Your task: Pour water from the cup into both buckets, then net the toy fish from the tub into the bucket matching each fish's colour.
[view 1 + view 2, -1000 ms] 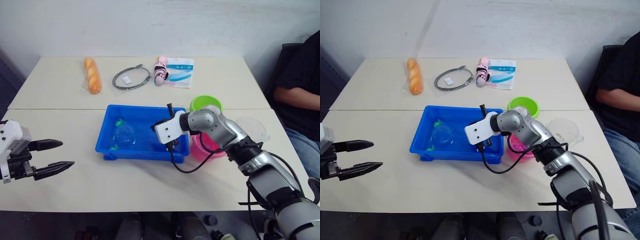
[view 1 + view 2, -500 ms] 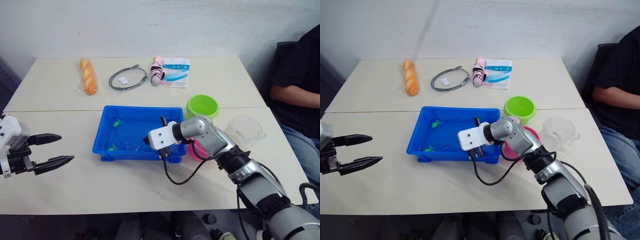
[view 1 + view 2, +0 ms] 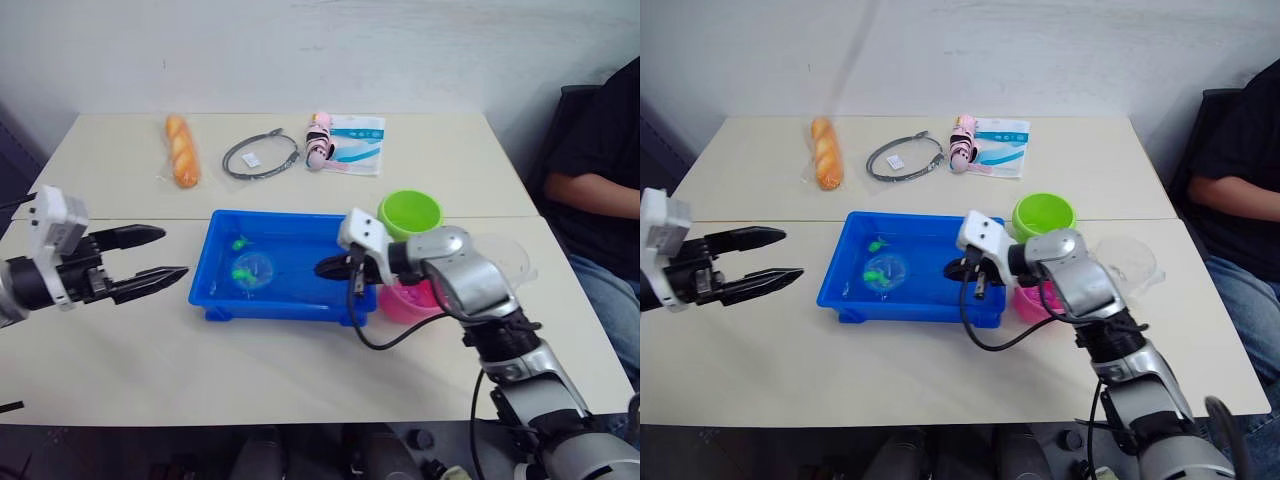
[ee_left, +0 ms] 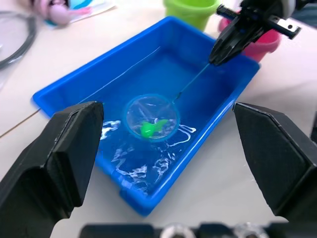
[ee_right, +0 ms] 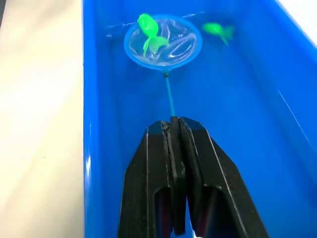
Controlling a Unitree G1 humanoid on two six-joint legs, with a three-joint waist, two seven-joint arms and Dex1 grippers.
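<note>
Net (image 5: 162, 41) pinched by the handle in the right gripper (image 5: 173, 129), green fish (image 5: 150, 34) inside

Netting step; next, I judge, lift it to the green bucket (image 3: 410, 212)

Right gripper (image 5: 174, 124) clamped tight; left gripper (image 3: 150, 254) spread wide.

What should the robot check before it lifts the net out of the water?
1. Right gripper shut on the net's handle: ok.
2. A green fish sits inside the net: ok.
3. Green bucket stands upright beside the tub, ready for that fish: ok.
4. Water in the green bucket: cannot tell.
5. Left gripper is outside the tub, jaws open, out of the way: ok.
6. Another green fish is left in the water outside the net: ok, for later.
</note>
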